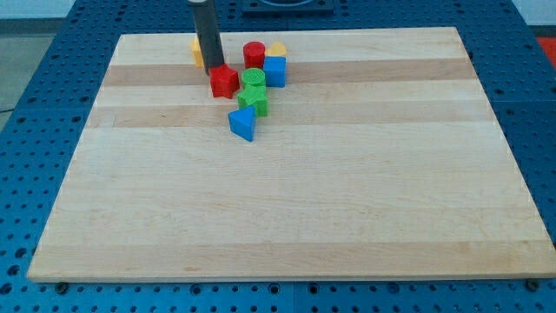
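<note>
No fingers here. My tip (214, 69) touches the red block (224, 82) in the upper middle of the frame, on the table (287, 200). It looks light, stiff, probably slippery; push its flat side.

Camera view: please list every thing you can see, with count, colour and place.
Board: one, light wood, fills most of the view.
Base: blue, with holes, around the board.
Red star: one, near the view's top, left of centre.
Red cylinder: one, right of the rod.
Green cylinder: one, right of the red star.
Green star: one, just below the green cylinder.
Blue cube: one, right of the green cylinder.
Blue triangle: one, lowest of the group.
Yellow blocks: two, one behind the blue cube, one behind the rod; shapes unclear.
My tip: one, dark, at the red star's upper left.
</note>
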Controlling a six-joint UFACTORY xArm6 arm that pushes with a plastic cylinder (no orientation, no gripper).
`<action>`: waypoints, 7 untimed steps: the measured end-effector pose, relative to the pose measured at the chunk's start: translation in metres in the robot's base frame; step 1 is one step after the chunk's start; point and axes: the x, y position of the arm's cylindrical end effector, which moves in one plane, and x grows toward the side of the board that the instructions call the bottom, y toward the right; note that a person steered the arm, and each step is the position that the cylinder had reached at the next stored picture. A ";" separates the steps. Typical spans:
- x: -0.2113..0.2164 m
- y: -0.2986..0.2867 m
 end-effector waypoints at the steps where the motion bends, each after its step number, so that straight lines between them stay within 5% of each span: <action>1: -0.034 0.000; 2: -0.100 0.043; 3: -0.105 0.109; 5: -0.031 0.086; 7: -0.056 0.065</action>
